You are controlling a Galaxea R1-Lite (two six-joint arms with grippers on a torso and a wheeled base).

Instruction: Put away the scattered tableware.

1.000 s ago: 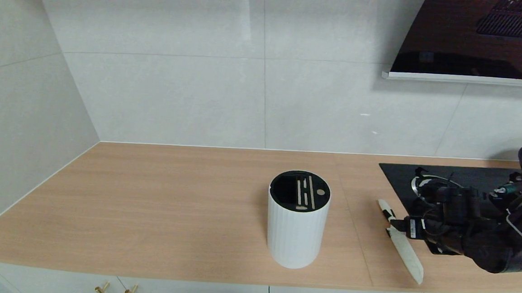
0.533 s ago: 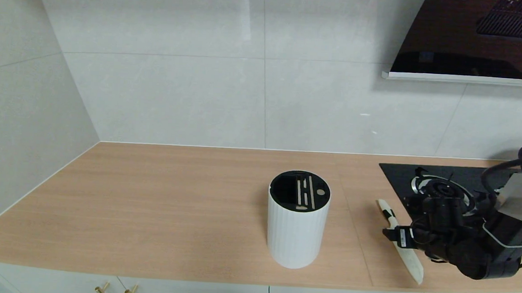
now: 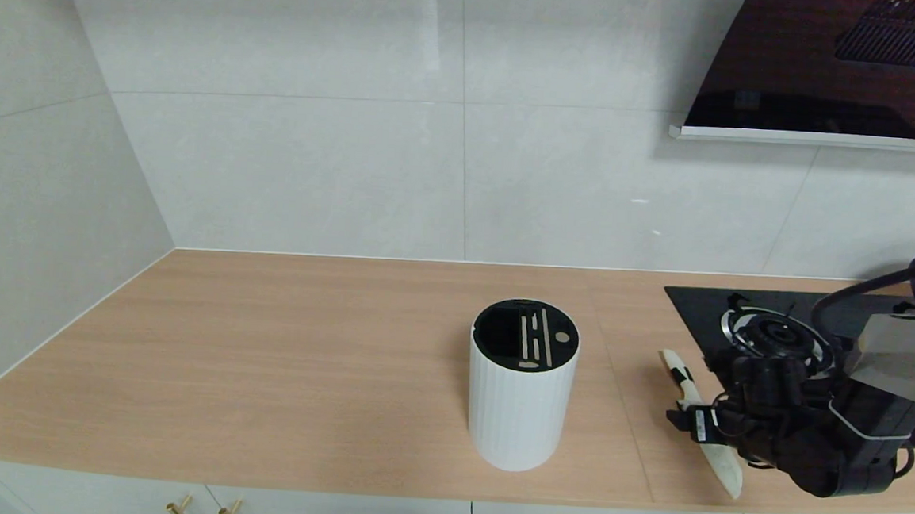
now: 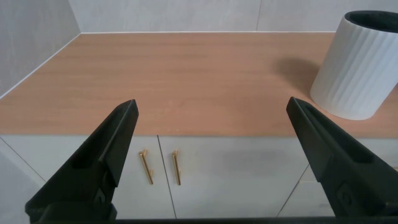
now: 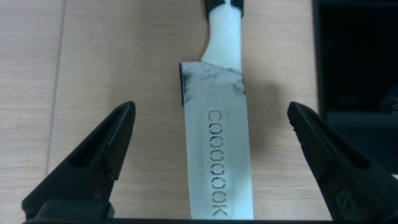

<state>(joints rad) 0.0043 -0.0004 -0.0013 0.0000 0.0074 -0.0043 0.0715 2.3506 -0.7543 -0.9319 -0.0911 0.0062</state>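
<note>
A white knife (image 3: 724, 466) with a black-and-white handle lies on the wooden counter (image 3: 300, 359) near the front edge, left of the hob. My right gripper (image 3: 697, 423) hangs just over the middle of the knife. In the right wrist view the gripper (image 5: 211, 165) is open, and the knife's blade (image 5: 217, 130) lies on the counter between its fingers (image 5: 93, 162). A white ribbed holder (image 3: 520, 404) with a black slotted top stands mid-counter. My left gripper (image 4: 211, 168) is open and holds nothing, off the counter's front edge, with the holder (image 4: 357, 68) ahead of it.
A black hob (image 3: 819, 319) with a round burner (image 3: 774, 334) sits at the counter's right end, under a dark range hood (image 3: 834, 65). Tiled walls close the back and left. Cabinet doors with gold handles (image 4: 160, 167) lie below the counter's front edge.
My right arm has swung down and toward the counter's front edge, bringing its gripper lower and slightly left over the knife. The knife and holder have not moved.
</note>
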